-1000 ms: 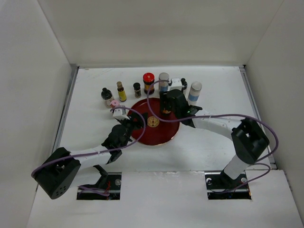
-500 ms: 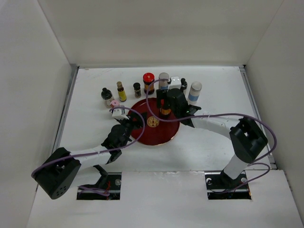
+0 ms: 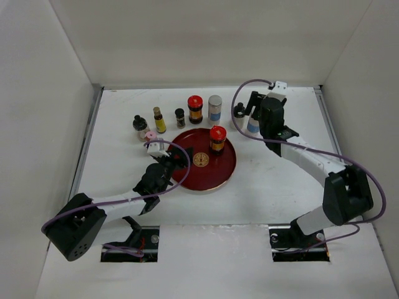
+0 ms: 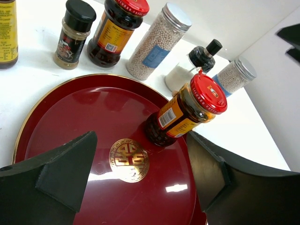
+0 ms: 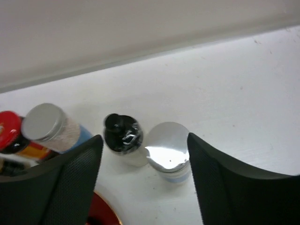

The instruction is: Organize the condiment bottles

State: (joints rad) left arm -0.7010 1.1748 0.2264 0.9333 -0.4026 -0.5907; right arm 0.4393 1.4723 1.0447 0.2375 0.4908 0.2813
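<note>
A red-capped dark jar (image 3: 217,138) stands on the far part of the round dark-red tray (image 3: 206,177); it also shows in the left wrist view (image 4: 185,111). Behind the tray stand a black-capped bottle (image 3: 140,126), a pink-capped one (image 3: 149,135), a slim yellow one (image 3: 159,119), a small black-capped jar (image 3: 180,117), a second red-capped jar (image 3: 195,109) and a silver-capped shaker (image 3: 215,107). My right gripper (image 3: 250,111) is open and empty above a black-capped bottle (image 5: 122,136) and the second shaker (image 5: 168,152). My left gripper (image 3: 167,156) is open and empty over the tray's left side.
White walls close in the table on the left, back and right. In the left wrist view my gripper (image 4: 140,187) straddles the tray's gold emblem (image 4: 129,160). The tray rim (image 5: 101,208) shows at the bottom of the right wrist view.
My right gripper has let go of the red-capped jar on the tray and moved back and to the right, over the shaker and black-capped bottle. The left arm has not moved.
</note>
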